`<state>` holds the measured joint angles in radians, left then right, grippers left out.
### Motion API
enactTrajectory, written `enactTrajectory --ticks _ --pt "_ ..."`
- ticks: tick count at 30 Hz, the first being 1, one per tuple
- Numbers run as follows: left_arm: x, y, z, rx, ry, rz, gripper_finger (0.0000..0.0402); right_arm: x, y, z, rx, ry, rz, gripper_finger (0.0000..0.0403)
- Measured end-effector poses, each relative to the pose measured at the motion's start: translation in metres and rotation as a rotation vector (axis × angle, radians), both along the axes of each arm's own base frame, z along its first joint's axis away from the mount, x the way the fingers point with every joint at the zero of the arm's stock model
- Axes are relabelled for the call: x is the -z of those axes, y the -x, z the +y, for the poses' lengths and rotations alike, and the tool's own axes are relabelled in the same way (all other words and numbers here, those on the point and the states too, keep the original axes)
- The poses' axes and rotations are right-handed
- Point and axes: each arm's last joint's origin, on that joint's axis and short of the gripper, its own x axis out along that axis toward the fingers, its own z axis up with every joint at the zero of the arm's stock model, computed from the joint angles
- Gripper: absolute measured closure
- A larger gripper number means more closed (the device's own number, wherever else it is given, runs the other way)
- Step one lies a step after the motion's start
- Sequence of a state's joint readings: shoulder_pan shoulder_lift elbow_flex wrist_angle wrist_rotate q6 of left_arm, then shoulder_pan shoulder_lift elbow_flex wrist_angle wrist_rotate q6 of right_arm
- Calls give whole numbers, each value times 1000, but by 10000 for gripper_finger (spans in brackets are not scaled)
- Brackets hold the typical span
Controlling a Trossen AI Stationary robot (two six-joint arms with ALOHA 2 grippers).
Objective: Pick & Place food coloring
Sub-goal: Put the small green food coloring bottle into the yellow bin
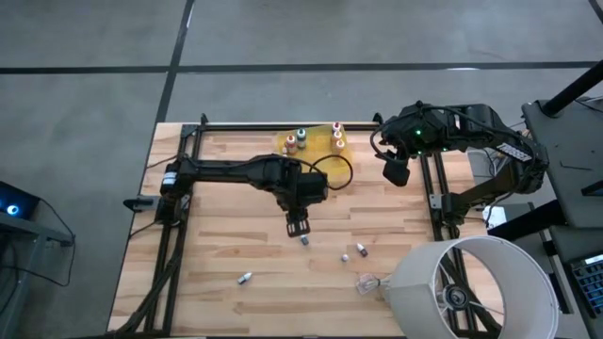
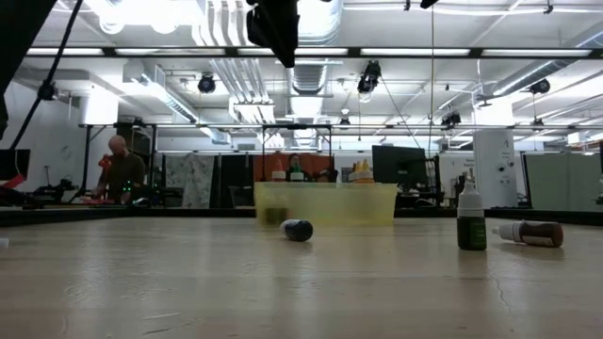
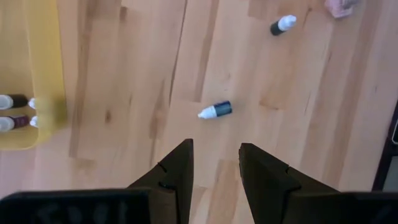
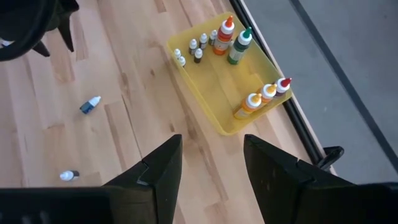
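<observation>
On the wooden table [image 1: 217,254], a food-coloring bottle [image 1: 304,241] lies just beyond the released left hand [image 1: 298,226].

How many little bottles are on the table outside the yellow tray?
4. One bottle by the left arm's fingers, two close together to its right, one alone at front left. Others may be hidden.

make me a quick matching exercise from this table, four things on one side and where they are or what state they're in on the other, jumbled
Things
1. left gripper
2. right gripper
3. yellow tray
4. small bottle

Places or states
A. holds several bottles standing upright
B. lying on its side on the bare wood
C. open and empty over the table's middle, above a small bottle
D. open and empty, beside the tray at the table's far edge

Pairs: 1-C, 2-D, 3-A, 4-B
</observation>
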<state>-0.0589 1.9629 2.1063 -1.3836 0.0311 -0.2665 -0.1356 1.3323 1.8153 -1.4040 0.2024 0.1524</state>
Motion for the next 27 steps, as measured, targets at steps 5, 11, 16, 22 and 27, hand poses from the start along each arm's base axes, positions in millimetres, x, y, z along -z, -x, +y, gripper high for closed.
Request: enactTrajectory --ticks 5,11,16,22,27 --pt "-2 -5 -3 59 -10 -58 300 0 0 0 0 -2 -1 239" --pt "-5 -12 -11 163 -35 -154 300 0 0 1 13 -45 -13 239" --pt "-10 -8 -7 169 -64 -161 300 1 -3 4 -65 -141 -21 239" --pt "-42 12 -4 158 -131 -298 306 6 -17 9 -105 -198 -19 239" --pt "-49 38 6 106 -165 -361 311 12 -37 14 -138 -200 -30 239"
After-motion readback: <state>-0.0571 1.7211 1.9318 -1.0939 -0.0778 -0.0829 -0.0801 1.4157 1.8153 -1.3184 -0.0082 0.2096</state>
